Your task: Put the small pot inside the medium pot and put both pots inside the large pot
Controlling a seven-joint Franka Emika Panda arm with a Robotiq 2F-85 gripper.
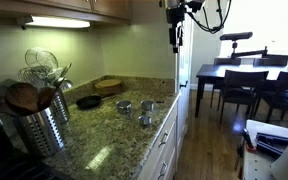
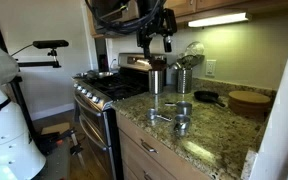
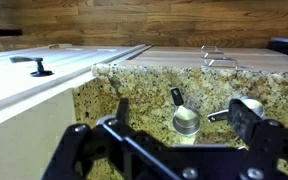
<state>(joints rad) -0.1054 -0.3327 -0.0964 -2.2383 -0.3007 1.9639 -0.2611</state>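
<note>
**Mia:** Where is the gripper (image 1: pixel 174 30)?

**Tom:** It hangs high up, well above the counter (image 1: pixel 104 140). Its fingers (image 3: pixel 120 112) are spread apart with nothing between them, so it holds nothing.

**Mia:** And the pots?

**Tom:** All three sit on the counter, well below the gripper. They are near each other but not touching. The small pot (image 1: pixel 144 120) looks like the one by the counter's edge. The medium pot (image 1: pixel 147 104) is just beside it. The large pot (image 1: pixel 124 105), dark inside, is more toward the wall. They are so tiny here that small and medium are hard to tell apart.

**Mia:** Why is the gripper so high?

**Tom:** Maybe so the wrist camera can see the pots. It shows two of them ahead of the open fingers.

**Mia:** Is any pot inside another?

**Tom:** No. The job looks not yet begun.

**Mia:** What comes first?

**Tom:** Likely the small pot. The gripper would need to come down and pinch its rim or handle. Shiny metal may slip.

**Mia:** Is anything in the way?

**Tom:** The black frying pan (image 1: pixel 89 101) and the utensil holder (image 1: pixel 39 125) stand well away, so likely not.
</note>
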